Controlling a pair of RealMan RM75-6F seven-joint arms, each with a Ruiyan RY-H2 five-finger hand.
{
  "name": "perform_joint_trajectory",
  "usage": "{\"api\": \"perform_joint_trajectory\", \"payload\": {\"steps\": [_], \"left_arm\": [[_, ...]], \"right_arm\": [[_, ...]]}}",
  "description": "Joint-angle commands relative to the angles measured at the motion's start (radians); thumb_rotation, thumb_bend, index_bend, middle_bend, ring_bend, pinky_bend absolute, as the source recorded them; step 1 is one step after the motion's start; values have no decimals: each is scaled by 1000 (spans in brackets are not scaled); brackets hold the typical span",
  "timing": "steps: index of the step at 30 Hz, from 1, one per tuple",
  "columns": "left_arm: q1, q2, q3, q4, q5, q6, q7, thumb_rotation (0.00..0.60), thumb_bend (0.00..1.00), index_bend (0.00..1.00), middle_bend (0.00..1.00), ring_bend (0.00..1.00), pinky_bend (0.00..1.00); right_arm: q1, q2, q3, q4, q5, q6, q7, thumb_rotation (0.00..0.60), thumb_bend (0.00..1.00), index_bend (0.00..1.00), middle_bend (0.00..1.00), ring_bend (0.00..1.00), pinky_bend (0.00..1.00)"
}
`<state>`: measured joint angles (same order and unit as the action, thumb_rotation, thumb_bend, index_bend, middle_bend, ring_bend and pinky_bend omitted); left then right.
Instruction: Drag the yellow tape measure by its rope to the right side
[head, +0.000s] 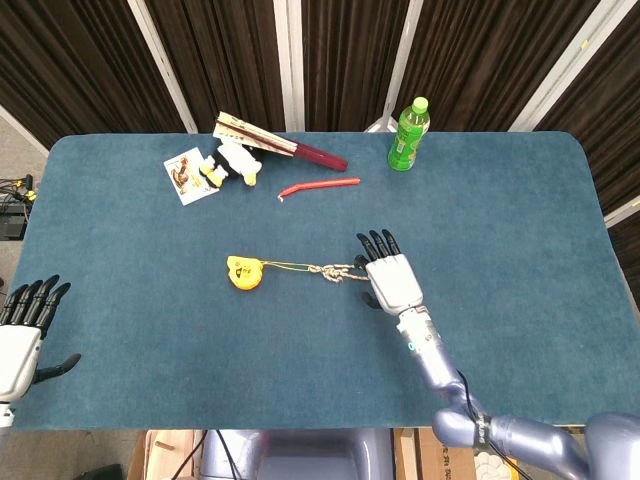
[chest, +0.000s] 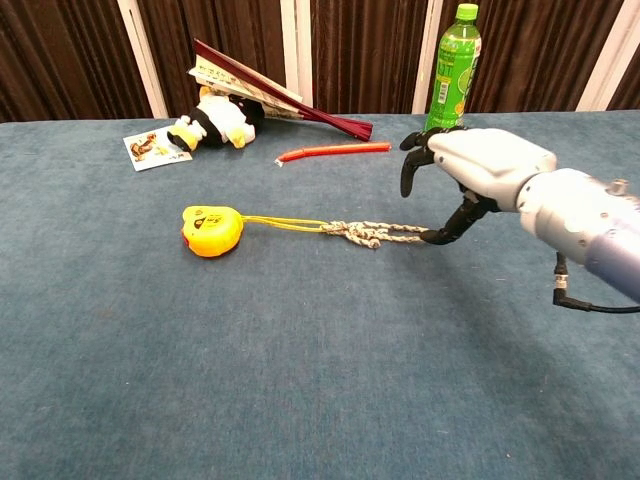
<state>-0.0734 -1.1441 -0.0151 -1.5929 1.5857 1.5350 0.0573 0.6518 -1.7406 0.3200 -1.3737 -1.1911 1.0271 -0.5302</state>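
Observation:
The yellow tape measure (head: 243, 272) (chest: 211, 230) lies near the middle of the blue table. Its thin yellow cord leads right into a braided grey rope (head: 336, 271) (chest: 376, 233). My right hand (head: 388, 276) (chest: 470, 168) hovers over the rope's right end, fingers spread and curved down, thumb tip at the rope's end; it holds nothing. My left hand (head: 22, 335) hovers open over the table's front left corner, seen only in the head view.
At the back stand a green bottle (head: 408, 135) (chest: 451, 72), a red stick (head: 320, 185) (chest: 333, 151), a folded fan (head: 280, 144), a penguin toy (head: 232, 164) and a card (head: 190, 175). The blue table (head: 520, 220) stretches bare to the right.

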Motion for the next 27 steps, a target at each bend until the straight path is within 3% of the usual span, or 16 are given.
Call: {"api": "perform_joint_trajectory", "payload": {"steps": [1, 16, 27], "left_arm": [[-2, 0, 0, 0, -3, -5, -2, 600, 0, 0, 0, 0, 0], [-6, -1, -3, -7, -22, -20, -2, 600, 0, 0, 0, 0, 0], [-7, 0, -3, -9, -23, -22, -3, 600, 0, 0, 0, 0, 0]], "right_arm": [[34, -45, 23, 60, 43, -14, -5, 600, 305, 443, 134, 17, 45], [63, -114, 3, 202, 79, -32, 57, 600, 343, 529, 163, 18, 45], [66, -136, -10, 270, 86, -30, 97, 600, 355, 540, 164, 18, 45]]}}
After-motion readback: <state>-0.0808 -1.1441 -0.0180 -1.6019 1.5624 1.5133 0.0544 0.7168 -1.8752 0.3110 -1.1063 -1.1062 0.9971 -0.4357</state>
